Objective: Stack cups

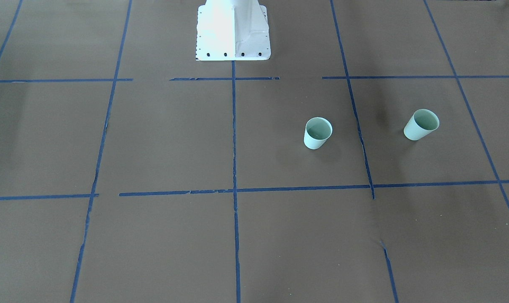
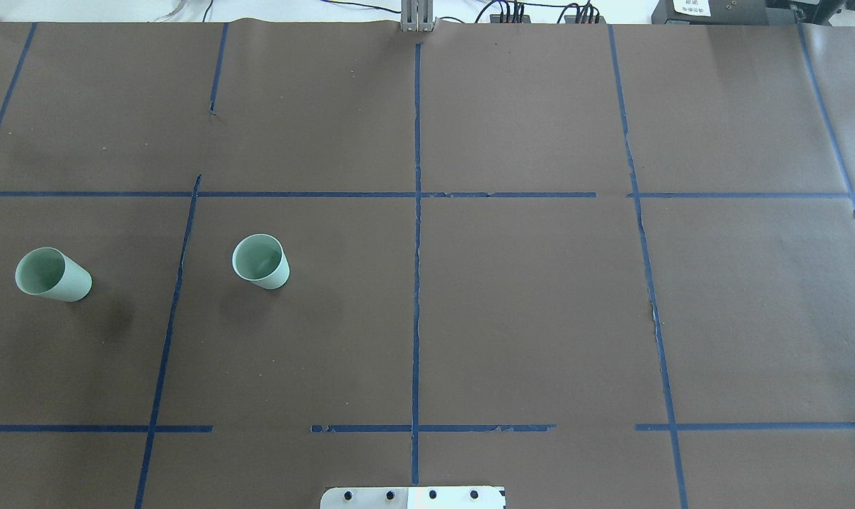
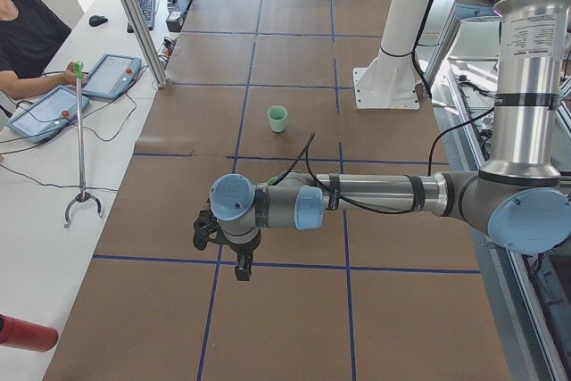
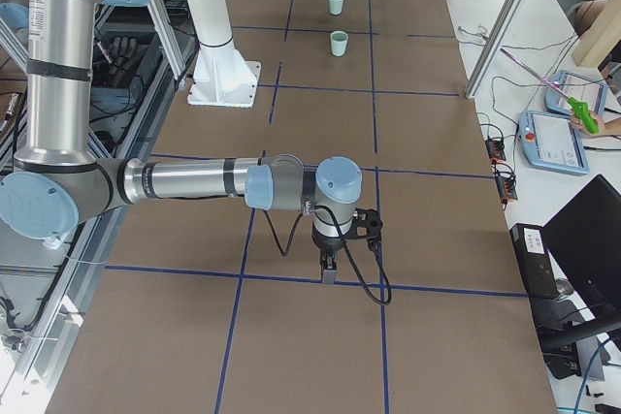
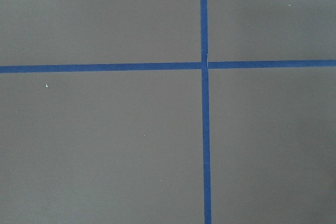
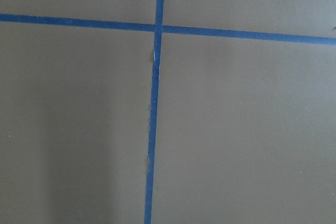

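Note:
Two pale mint-green cups stand upright and apart on the brown table, on my left side. In the overhead view the inner cup [image 2: 260, 261] is right of the outer cup [image 2: 52, 275]. The front-facing view shows the inner [image 1: 318, 133] and the outer [image 1: 421, 124]. The left-side view shows one cup [image 3: 277, 118]. My left gripper [image 3: 242, 267] and right gripper [image 4: 328, 273] point down over bare table, far from the cups. They show only in the side views, so I cannot tell whether they are open or shut. Both wrist views show only paper and tape.
Blue tape lines [image 2: 416, 283] divide the brown paper into squares. The white robot pedestal [image 1: 233, 29] stands at the table's robot-side edge. An operator's side bench holds tablets [image 3: 49, 113] and a grabber stick [image 3: 80, 140].

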You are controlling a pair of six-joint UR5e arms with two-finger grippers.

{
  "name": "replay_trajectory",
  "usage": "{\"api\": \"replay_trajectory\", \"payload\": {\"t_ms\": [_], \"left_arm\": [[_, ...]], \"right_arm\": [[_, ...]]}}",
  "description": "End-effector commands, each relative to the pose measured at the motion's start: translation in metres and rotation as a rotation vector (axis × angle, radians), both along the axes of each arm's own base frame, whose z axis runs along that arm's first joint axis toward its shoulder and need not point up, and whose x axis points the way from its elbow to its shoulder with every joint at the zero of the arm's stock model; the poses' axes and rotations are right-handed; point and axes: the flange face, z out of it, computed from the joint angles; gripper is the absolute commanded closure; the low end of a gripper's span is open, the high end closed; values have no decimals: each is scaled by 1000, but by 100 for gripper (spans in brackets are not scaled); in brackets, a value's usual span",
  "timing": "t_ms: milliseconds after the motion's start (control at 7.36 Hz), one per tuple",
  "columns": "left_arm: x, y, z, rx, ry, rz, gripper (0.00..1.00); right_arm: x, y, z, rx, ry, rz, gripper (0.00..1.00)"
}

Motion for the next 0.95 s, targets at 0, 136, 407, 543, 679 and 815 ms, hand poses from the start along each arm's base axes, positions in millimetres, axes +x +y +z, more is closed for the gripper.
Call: {"api": "replay_trajectory", "payload": {"t_ms": [0, 136, 407, 543, 679, 815], "left_arm": [[1, -5, -5, 9, 1, -1, 0], [1, -10, -18, 35, -1, -1, 0], [3, -13, -43, 82, -3, 3, 0], [4, -14, -58, 113, -5, 3, 0], [5, -9, -86, 144, 0, -19, 0], [27, -9, -113, 66, 22, -102, 0]], "right_arm": [[0, 0, 0, 1, 0, 0, 0], [0, 0, 0, 1, 0, 0, 0], [0, 0, -1, 1, 0, 0, 0], [0, 0, 0, 1, 0, 0, 0], [0, 0, 0, 0, 0, 0, 0], [0, 0, 0, 1, 0, 0, 0]]}}
